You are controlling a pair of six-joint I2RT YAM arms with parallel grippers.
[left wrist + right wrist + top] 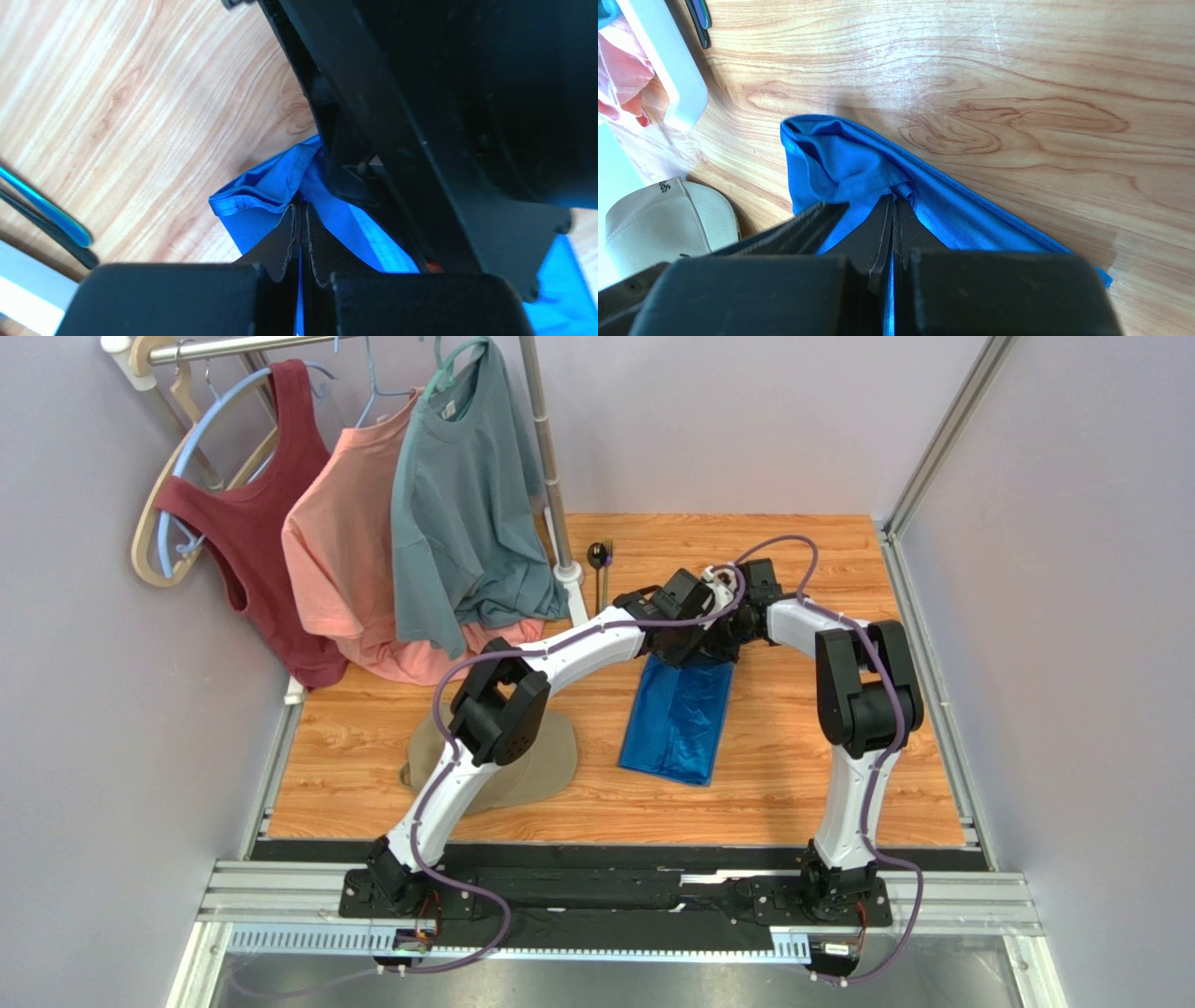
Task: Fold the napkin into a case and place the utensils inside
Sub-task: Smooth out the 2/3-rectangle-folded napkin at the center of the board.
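The bright blue napkin [680, 718] lies folded into a long narrow strip in the middle of the wooden table. My left gripper [690, 647] and my right gripper [718, 644] meet at its far end. Each is shut on the napkin's far edge: blue cloth [260, 203] bunches at the left fingertips, and blue cloth [843, 161] bunches at the right fingertips. The dark spoon [598, 569] and the fork [610, 569] lie side by side at the back, beside the rack's pole. Their handles show in the left wrist view [49, 217].
A clothes rack at the back left holds a maroon top [260, 504], a pink shirt [344, 546] and a grey-teal T-shirt [463, 490]. Its white foot [571, 588] stands near the utensils. A tan cap [533, 756] lies under the left arm, left of the napkin.
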